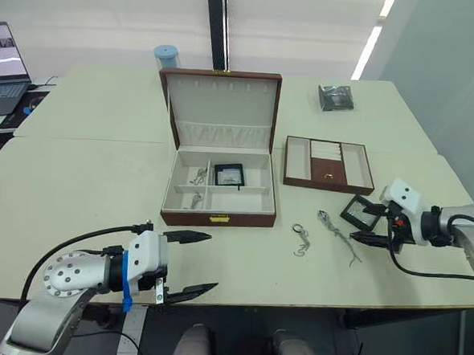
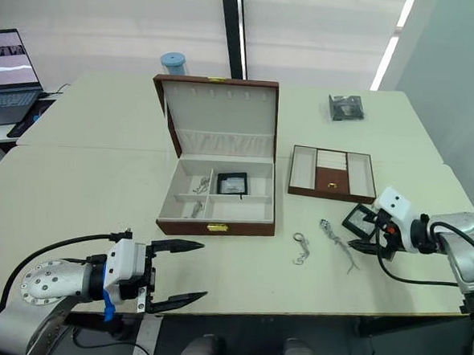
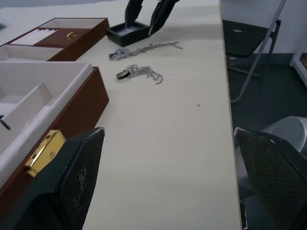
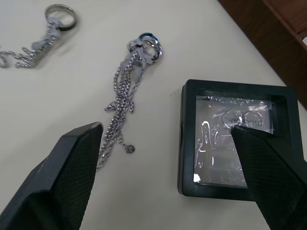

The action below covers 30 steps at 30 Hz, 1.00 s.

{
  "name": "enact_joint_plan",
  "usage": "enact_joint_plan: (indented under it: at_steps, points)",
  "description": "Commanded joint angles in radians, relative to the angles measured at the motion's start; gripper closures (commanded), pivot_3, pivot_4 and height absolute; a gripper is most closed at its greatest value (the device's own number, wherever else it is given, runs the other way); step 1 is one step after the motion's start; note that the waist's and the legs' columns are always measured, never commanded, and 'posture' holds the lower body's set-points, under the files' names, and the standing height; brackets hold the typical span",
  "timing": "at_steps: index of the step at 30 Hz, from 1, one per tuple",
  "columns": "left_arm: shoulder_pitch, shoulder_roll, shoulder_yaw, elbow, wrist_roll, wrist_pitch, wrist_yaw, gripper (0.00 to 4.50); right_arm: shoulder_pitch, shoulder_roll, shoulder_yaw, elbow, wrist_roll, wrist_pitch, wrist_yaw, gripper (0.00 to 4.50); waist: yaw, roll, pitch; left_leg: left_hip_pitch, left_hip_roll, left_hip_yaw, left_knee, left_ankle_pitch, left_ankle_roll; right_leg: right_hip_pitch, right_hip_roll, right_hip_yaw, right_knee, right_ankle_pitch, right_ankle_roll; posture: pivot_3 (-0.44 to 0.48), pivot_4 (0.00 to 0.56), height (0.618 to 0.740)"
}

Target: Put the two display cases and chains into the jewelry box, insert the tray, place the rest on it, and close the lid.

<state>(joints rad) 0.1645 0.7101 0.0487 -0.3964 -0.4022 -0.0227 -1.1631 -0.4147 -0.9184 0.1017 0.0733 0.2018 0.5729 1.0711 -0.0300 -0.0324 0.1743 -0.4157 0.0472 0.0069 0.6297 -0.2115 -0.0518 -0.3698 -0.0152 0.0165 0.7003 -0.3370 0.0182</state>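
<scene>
The left gripper (image 1: 190, 263) hovers over the near edge of the surface (image 1: 84, 176), fingers spread wide and empty, close to the jewelry box's front. If it swings in it could knock the box (image 1: 219, 192), which stands open in the middle with its lid (image 1: 219, 108) upright. One case (image 1: 229, 175) already lies in the box's back right compartment, and chains (image 1: 198, 176) sit in the left compartments; the front right one looks empty. Right of the box, two chains (image 4: 127, 91) lie loose on the surface, the nearer (image 1: 301, 240) just beside the other. Behind them sits the tray (image 1: 328, 164), apparently empty but for a small gold ring. Farthest right, the right gripper (image 4: 168, 167) has its fingers open, straddling the second case (image 4: 233, 136) without gripping it. One finger overlaps the case's clear window, so closing now may pinch off-centre, tip the flat case, or drag the chain beside it
</scene>
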Motion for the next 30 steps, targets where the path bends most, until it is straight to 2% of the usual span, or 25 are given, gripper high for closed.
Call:
enact_joint_plan:
  at_steps: [1, 10, 13, 17, 25, 27, 30]
  points:
    - [0.009, -0.026, -0.018, 0.018, 0.004, -0.080, -0.013, 0.01, -0.011, 0.002, -0.008, -0.013, -0.032, -0.018, -0.035, 0.00, 0.001, 0.001, 0.000, 0.000, 0.000, 0.000, 0.000, 0.000, 0.000, 0.000, 0.000, 0.000, 0.000, 0.000, 0.000, 0.000, 0.150, 0.740]
    - [0.005, -0.034, -0.041, 0.067, 0.011, -0.115, 0.002, 0.01, 0.003, 0.016, -0.002, -0.013, -0.057, -0.042, -0.036, 0.00, 0.001, 0.001, 0.000, 0.000, 0.000, 0.000, 0.000, 0.000, 0.000, 0.000, 0.001, 0.000, 0.000, 0.000, 0.000, 0.000, 0.150, 0.740]
    - [0.014, -0.036, -0.044, 0.067, 0.010, -0.121, 0.004, 0.00, -0.004, 0.027, -0.005, 0.006, -0.066, -0.051, -0.040, 0.56, 0.001, 0.001, 0.000, 0.000, 0.000, 0.000, 0.000, 0.000, 0.000, 0.000, 0.001, 0.000, 0.000, 0.000, 0.000, 0.000, 0.150, 0.740]
    - [0.020, -0.037, -0.040, 0.068, 0.006, -0.120, 0.009, 0.00, -0.006, 0.032, -0.003, 0.017, -0.075, -0.057, -0.036, 2.00, 0.001, 0.001, 0.000, 0.000, 0.000, 0.000, 0.000, 0.000, 0.000, 0.000, 0.001, 0.000, 0.000, 0.000, 0.000, 0.000, 0.150, 0.740]
    - [0.022, -0.028, -0.023, 0.069, -0.015, -0.108, 0.022, 0.00, -0.010, 0.037, -0.004, 0.030, -0.082, -0.075, -0.040, 4.17, 0.001, 0.001, 0.000, 0.000, 0.000, -0.001, 0.000, 0.000, 0.000, 0.000, 0.001, -0.001, 0.000, 0.000, 0.000, 0.000, 0.150, 0.740]
    - [0.022, -0.027, -0.021, 0.070, -0.017, -0.104, 0.025, 0.00, -0.011, 0.037, -0.005, 0.031, -0.083, -0.078, -0.039, 4.47, 0.001, 0.001, 0.000, 0.000, 0.000, -0.001, 0.000, 0.000, 0.000, 0.000, 0.001, 0.000, 0.000, 0.000, 0.000, 0.000, 0.150, 0.740]
    - [0.023, -0.030, -0.022, 0.063, -0.023, -0.095, 0.031, 0.00, -0.010, 0.033, -0.010, 0.028, -0.083, -0.082, -0.034, 4.47, 0.001, 0.001, 0.000, 0.000, 0.000, -0.001, 0.000, 0.000, 0.000, 0.000, 0.001, -0.001, 0.000, 0.000, 0.000, 0.000, 0.150, 0.740]
